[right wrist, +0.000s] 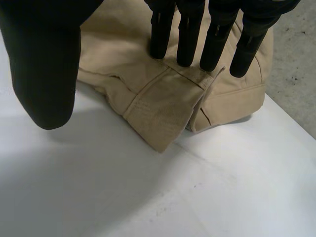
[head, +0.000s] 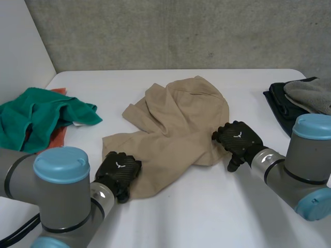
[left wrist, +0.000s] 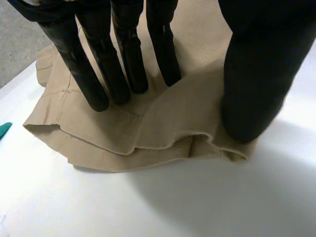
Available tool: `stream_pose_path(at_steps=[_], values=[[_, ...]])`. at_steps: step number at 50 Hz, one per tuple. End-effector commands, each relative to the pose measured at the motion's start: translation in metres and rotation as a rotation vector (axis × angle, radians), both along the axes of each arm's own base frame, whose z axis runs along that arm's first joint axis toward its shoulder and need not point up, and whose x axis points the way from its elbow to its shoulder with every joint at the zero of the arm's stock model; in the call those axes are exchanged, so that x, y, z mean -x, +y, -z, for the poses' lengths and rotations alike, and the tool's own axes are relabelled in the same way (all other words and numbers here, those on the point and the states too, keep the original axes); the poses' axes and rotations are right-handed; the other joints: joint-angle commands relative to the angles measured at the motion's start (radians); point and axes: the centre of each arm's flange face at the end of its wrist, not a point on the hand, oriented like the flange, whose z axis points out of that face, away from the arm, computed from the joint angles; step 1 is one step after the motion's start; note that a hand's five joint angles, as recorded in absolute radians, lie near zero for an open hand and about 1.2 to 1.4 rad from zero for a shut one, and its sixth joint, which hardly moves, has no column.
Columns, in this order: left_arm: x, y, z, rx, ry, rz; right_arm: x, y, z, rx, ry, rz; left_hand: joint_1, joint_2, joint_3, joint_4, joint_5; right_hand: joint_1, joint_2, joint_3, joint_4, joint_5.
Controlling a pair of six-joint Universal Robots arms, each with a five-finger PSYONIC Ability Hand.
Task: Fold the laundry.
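The tan cloth (head: 176, 129) lies in a crumpled heap on the white worktop (head: 217, 212), between the two robot hands. The left robot hand (head: 120, 170) rests on the near corner of it. Its fingers (left wrist: 126, 64) are straight and their tips press down on the cloth. Its thumb (left wrist: 256, 79) sits on the cloth edge just beside them, so this hand is released and holds nothing. Near its fingertips the edge shows a few layers lying on each other. The right robot hand (head: 239, 140) is at the other side of the cloth. Its fingers (right wrist: 187, 34) are straight too, with their tips touching a seamed band of the cloth. Its thumb (right wrist: 44, 64) hangs over bare worktop, off the cloth, so this hand is released as well. I think no neat fold has been made yet, because the cloth looks bumpy and twisted. Things could go wrong from here. If a hand closes on the top layer alone, the layers below would be left behind and the fold would come out crooked. If the hands lift without pinching, the cloth would just slip away. If they push sideways, it could bunch up more. A green cloth (head: 36, 116) lies well beyond the left robot hand and a dark pile (head: 282, 101) lies past the right one. A big sweep could drag the tan cloth into them.
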Motion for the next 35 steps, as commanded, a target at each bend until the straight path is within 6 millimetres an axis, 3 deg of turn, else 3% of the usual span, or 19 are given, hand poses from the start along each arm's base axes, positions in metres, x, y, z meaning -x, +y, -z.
stream_pose_path(at_steps=[1, 4, 8, 11, 12, 15, 19, 20, 23, 24, 27, 28, 32, 35], values=[[0.0, -0.012, -0.003, 0.028, 0.015, -0.021, -0.002, -0.01, 0.006, 0.015, 0.001, 0.007, 0.435, 0.455, 0.456, 0.455, 0.469, 0.072, 0.085, 0.085, 0.097, 0.101], [-0.001, -0.017, -0.008, 0.054, 0.034, -0.036, -0.005, -0.012, 0.007, 0.025, 0.001, 0.002, 0.614, 0.635, 0.636, 0.635, 0.648, 0.075, 0.088, 0.088, 0.1, 0.103], [-0.002, -0.025, -0.015, 0.088, 0.06, -0.058, -0.008, -0.018, 0.012, 0.043, 0.011, 0.002, 0.644, 0.665, 0.666, 0.665, 0.678, 0.195, 0.208, 0.208, 0.22, 0.223], [-0.003, -0.03, -0.018, 0.099, 0.07, -0.067, -0.009, -0.024, 0.013, 0.068, 0.011, 0.011, 0.644, 0.665, 0.666, 0.665, 0.678, 0.594, 0.606, 0.606, 0.618, 0.622], [-0.002, -0.031, -0.019, 0.102, 0.072, -0.067, -0.011, -0.026, 0.011, 0.081, 0.01, 0.013, 0.644, 0.665, 0.666, 0.665, 0.678, 0.97, 0.983, 0.983, 0.995, 0.998], [-0.002, -0.033, -0.028, 0.117, 0.086, -0.073, -0.013, -0.026, 0.003, 0.105, 0.002, 0.012, 0.644, 0.665, 0.666, 0.665, 0.678, 0.974, 0.987, 0.987, 0.999, 1.002], [-0.004, -0.038, -0.062, 0.177, 0.13, -0.089, -0.015, -0.023, -0.041, 0.206, -0.031, 0.014, 0.644, 0.665, 0.666, 0.665, 0.678, 0.974, 0.987, 0.987, 0.999, 1.002], [-0.005, -0.04, -0.085, 0.222, 0.163, -0.098, -0.016, -0.021, -0.072, 0.273, -0.057, 0.011, 0.644, 0.665, 0.666, 0.665, 0.678, 0.974, 0.987, 0.987, 0.999, 1.002], [-0.009, -0.04, -0.125, 0.296, 0.227, -0.106, -0.011, -0.016, -0.123, 0.357, -0.093, 0.028, 0.644, 0.665, 0.666, 0.665, 0.678, 0.974, 0.987, 0.987, 0.999, 1.002], [-0.012, -0.036, -0.154, 0.346, 0.273, -0.111, -0.005, -0.01, -0.157, 0.401, -0.117, 0.043, 0.644, 0.665, 0.666, 0.665, 0.678, 0.974, 0.987, 0.987, 0.999, 1.002], [-0.019, -0.029, -0.199, 0.415, 0.342, -0.115, 0.007, -0.003, -0.204, 0.448, -0.142, 0.077, 0.644, 0.665, 0.666, 0.665, 0.678, 0.974, 0.987, 0.987, 0.999, 1.002], [-0.025, -0.024, -0.226, 0.456, 0.381, -0.126, 0.017, -0.001, -0.225, 0.445, -0.141, 0.102, 0.644, 0.665, 0.666, 0.665, 0.678, 0.974, 0.987, 0.987, 0.999, 1.002], [-0.043, -0.012, -0.28, 0.527, 0.441, -0.158, 0.032, 0.009, -0.27, 0.446, -0.133, 0.133, 0.644, 0.665, 0.666, 0.665, 0.678, 0.974, 0.987, 0.987, 0.999, 1.002], [-0.051, -0.011, -0.301, 0.525, 0.43, -0.179, 0.034, 0.017, -0.286, 0.429, -0.111, 0.131, 0.644, 0.665, 0.666, 0.665, 0.678, 0.974, 0.987, 0.987, 0.999, 1.002]])
